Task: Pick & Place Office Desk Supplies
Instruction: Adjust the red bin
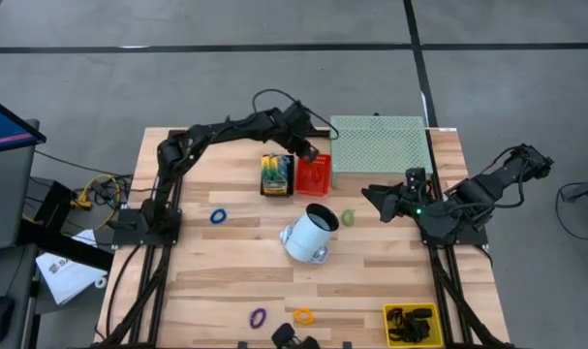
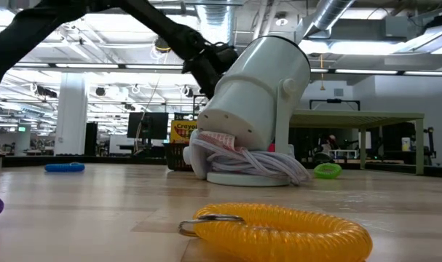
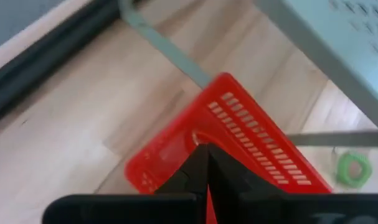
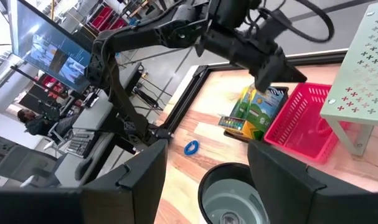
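The left gripper hangs over the red basket with its fingers pressed together on nothing, the crayon box just beside that basket, while the right gripper waits partly open and empty near the green ring.

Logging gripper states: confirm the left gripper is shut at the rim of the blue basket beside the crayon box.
Wrong colour: the basket is red, as the high view shows. The left gripper is shut at its rim, beside the crayon box.
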Motion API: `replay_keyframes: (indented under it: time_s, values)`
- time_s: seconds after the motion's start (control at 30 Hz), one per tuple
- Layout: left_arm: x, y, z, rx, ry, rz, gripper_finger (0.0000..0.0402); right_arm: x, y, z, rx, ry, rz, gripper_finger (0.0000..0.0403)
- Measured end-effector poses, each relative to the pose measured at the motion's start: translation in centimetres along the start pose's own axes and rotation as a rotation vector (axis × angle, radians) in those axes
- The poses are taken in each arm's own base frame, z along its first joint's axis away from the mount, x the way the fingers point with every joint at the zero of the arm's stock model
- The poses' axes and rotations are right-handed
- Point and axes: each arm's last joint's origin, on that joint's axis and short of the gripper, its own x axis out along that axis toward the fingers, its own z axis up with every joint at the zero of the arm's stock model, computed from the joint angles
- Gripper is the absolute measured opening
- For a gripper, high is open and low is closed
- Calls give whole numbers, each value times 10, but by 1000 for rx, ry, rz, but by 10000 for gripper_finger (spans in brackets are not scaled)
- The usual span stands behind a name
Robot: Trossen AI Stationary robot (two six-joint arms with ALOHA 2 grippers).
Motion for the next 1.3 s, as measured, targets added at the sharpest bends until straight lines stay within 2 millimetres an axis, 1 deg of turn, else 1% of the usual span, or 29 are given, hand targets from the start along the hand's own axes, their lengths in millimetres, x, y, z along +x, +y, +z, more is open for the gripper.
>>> replay_keyframes:
  time_s: [0.07,0.13,0.2,0.27,0.43,0.6,1.0,1.3]
  values:
    - [4,-7,-3,37,41,25,0,0,-1,0,-4,3,-1,220]
    - [12,-10,-12,66,94,67,0,-1,-1,1,-4,0,1,220]
    - [16,-12,-18,85,122,104,0,-1,-1,2,-6,-1,0,220]
    - [16,-14,-17,94,103,113,0,-2,-2,2,-8,0,2,220]
    - [15,-13,-19,91,121,148,0,-4,-2,1,-21,8,3,220]
    - [14,-13,-24,94,170,167,0,-5,-2,0,-22,13,9,220]
    - [16,-33,-35,140,204,185,0,-7,-1,-1,-27,18,19,220]
    - [15,-31,-39,137,248,211,0,-11,0,-3,-22,27,32,220]
